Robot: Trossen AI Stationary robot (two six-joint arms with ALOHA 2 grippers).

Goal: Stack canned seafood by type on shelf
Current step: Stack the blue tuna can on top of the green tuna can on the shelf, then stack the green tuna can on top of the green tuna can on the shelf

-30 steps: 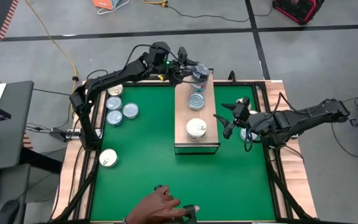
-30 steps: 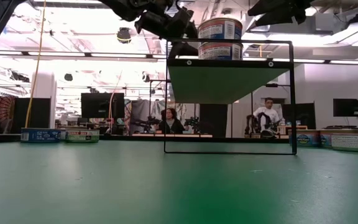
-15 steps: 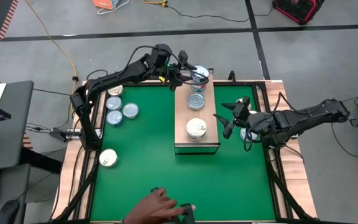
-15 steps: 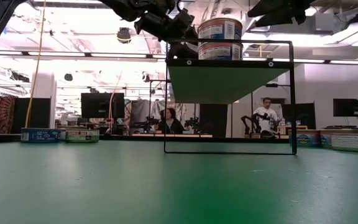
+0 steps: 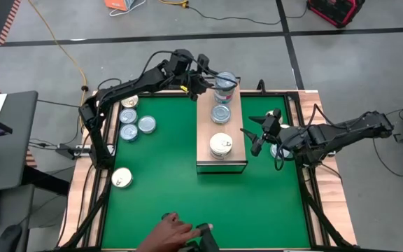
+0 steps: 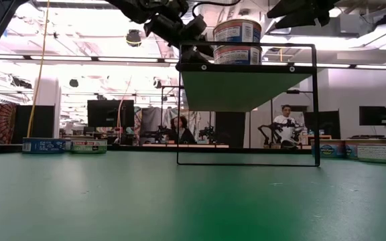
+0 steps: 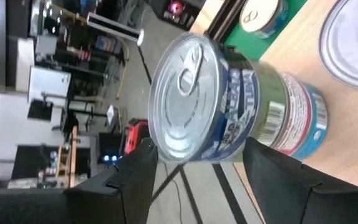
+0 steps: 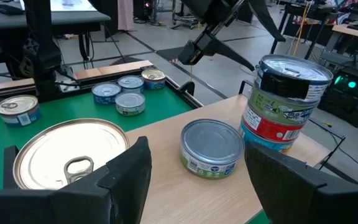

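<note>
The shelf [image 5: 235, 129] is a light-wood board on a thin black frame standing on the green mat. At its far end is a stack of two tins [image 5: 224, 84], a blue-labelled tin [image 7: 197, 102] resting on a green-and-red one [image 8: 278, 121]. A single silver-topped tin [image 5: 220, 112] and a white-topped tin [image 5: 220, 145] sit nearer along the plank. My left gripper [image 5: 208, 80] is open, rolled on its side, just left of the stack's top tin and apart from it. My right gripper [image 5: 256, 136] hangs open off the shelf's right side, facing the single silver-topped tin.
Several loose tins [image 5: 129, 117] lie on the mat's far left and one [image 5: 121, 178] lies nearer. Another tin [image 5: 280, 150] shows under the right arm. A person's hand [image 5: 170, 234] reaches in at the near edge. The mat's middle and near right are bare.
My left gripper has rolled a little about its own axis while staying beside the stack, which has kept upright. The person's hand at the near edge has drawn back slightly.
</note>
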